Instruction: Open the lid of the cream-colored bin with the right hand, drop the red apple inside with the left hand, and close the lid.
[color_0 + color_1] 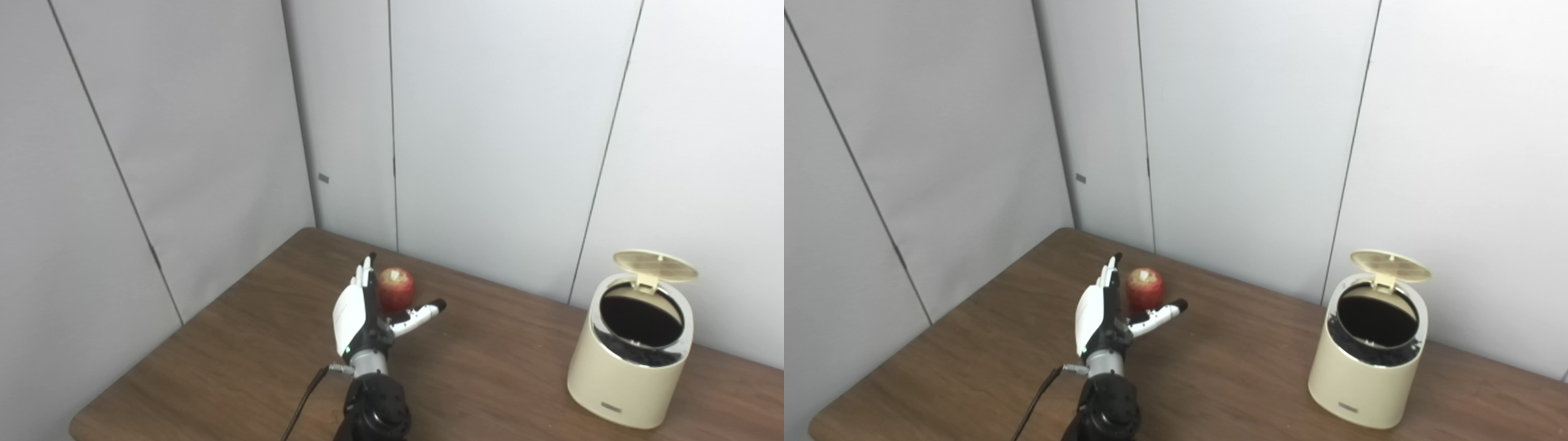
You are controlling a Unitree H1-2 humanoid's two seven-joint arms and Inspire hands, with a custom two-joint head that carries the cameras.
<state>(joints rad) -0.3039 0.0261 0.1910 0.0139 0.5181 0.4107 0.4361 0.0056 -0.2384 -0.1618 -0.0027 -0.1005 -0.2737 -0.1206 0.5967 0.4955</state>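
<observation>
Flanking red apple [395, 288], left hand [358, 315] fingers spread, none gripping; bin [628, 361] lid [655, 265] up; right hand unseen.

Bench [490, 380] runs into a corner formed by wall panels [490, 122] at left and rear. Apple [395, 288] sits on the bench toward the back, left of centre. Left hand [367, 312] is at the apple's left side and just in front of it, fingers extended along the apple's left, thumb reaching across in front of it; contact cannot be confirmed. Its arm enters from the bottom edge. Bin [631, 361] stands on the bench well apart to the right, near the rear wall. Lid [655, 265] is raised, hinged at the bin's rear rim, above the open mouth.
</observation>
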